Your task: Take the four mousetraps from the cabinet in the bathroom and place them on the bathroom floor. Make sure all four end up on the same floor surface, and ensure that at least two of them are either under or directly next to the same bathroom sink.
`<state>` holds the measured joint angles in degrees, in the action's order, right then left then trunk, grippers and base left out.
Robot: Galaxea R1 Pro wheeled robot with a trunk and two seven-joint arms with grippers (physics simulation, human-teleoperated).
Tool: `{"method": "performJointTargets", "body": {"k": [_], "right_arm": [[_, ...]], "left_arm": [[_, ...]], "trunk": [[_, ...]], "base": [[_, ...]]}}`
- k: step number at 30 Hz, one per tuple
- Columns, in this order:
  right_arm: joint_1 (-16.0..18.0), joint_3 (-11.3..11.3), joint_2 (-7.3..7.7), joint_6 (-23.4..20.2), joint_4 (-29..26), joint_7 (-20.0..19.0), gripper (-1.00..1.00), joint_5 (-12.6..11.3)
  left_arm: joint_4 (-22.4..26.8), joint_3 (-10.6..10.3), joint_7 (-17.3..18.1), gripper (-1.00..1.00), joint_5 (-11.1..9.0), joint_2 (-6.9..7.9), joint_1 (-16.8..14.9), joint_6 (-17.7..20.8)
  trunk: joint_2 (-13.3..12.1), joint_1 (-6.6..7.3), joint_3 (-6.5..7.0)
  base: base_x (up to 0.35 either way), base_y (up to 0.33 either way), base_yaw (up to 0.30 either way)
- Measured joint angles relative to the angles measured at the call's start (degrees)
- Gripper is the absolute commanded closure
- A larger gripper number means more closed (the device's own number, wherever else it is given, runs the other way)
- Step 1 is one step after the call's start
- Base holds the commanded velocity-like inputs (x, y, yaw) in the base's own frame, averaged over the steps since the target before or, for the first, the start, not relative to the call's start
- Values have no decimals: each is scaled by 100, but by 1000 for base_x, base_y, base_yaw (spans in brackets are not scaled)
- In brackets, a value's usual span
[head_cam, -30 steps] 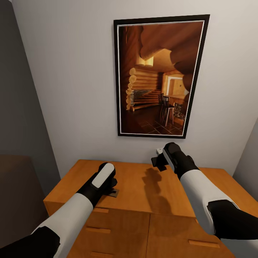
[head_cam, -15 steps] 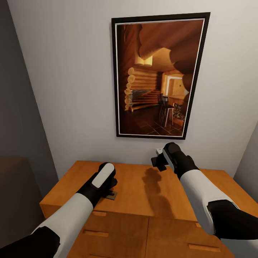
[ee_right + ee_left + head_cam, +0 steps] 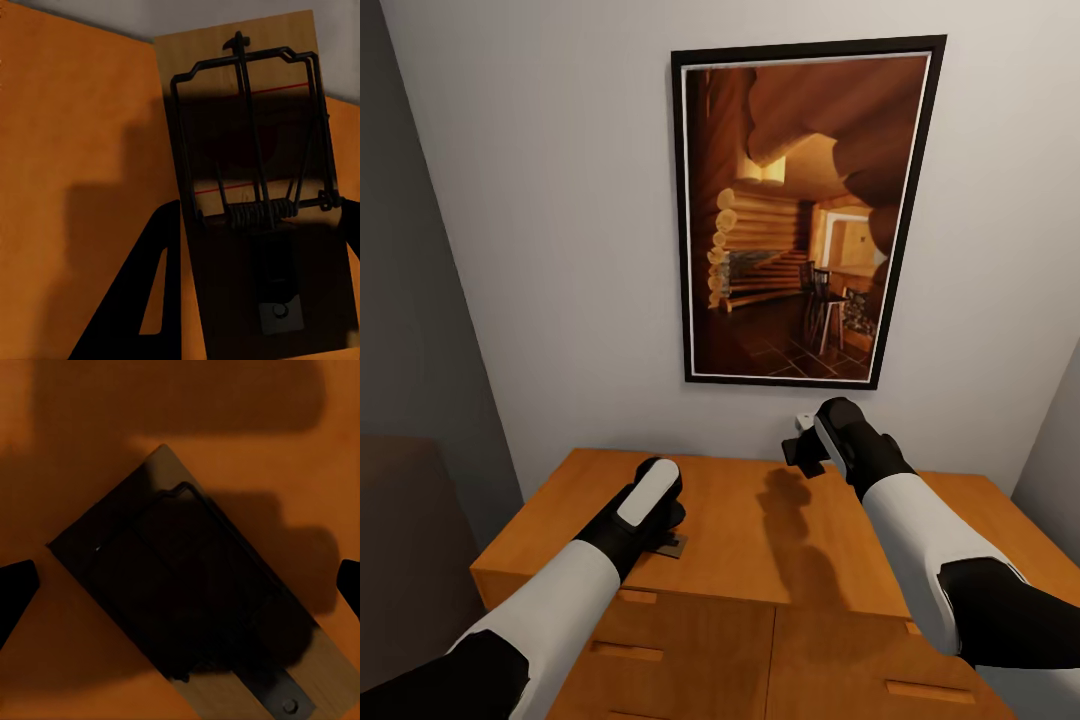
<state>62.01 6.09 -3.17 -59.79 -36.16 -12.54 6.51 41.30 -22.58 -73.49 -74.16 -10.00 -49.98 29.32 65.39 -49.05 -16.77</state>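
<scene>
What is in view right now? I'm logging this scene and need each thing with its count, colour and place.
mousetrap on the cabinet: one, tan with black wire, lying flat below the left gripper.
held mousetrap: one, tan with black wire and red line, in the right gripper above the cabinet.
cabinet: one, orange-brown, against the wall.
framed picture: one, black frame, on the wall.
left gripper: black and white, open.
right gripper: black and white, raised.

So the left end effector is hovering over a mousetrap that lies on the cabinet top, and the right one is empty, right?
Not quite: the right end effector is not empty. The right wrist view shows a mousetrap held between its fingers, raised above the cabinet. The rest stands: the left end effector hovers open over another mousetrap lying on the cabinet top.
</scene>
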Motion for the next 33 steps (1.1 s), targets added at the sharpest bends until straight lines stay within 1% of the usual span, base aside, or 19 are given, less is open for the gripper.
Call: {"method": "performJointTargets", "body": {"k": [11, 12, 16, 18, 23, 33], "right_arm": [[0, 0, 4, 0, 0, 0, 100, 1], [0, 0, 4, 0, 0, 0, 100, 0], [0, -1, 4, 0, 0, 1, 100, 0], [0, 0, 5, 0, 0, 0, 100, 0], [0, -3, 4, 0, 0, 0, 100, 1], [0, -2, 3, 0, 0, 1, 100, 0]], "left_arm": [[-3, -4, 2, -100, 7, 0, 0, -4], [-3, -5, 2, 100, 7, 0, 0, -7], [-16, -7, -9, 100, 27, 0, -1, 9], [-4, -11, 3, 100, 0, 0, -1, -62], [-4, -9, 3, 100, 1, 0, -1, -70], [-5, -17, 8, 100, 10, 0, -1, -14]], "trunk": [[0, 0, 0], [0, 0, 0], [1, 0, 0], [-1, 0, 0], [0, 0, 0], [0, 0, 0]], "base": [[0, 0, 0], [0, 0, 0], [0, 0, 0], [0, 0, 0], [0, 0, 0], [0, 0, 0]]}}
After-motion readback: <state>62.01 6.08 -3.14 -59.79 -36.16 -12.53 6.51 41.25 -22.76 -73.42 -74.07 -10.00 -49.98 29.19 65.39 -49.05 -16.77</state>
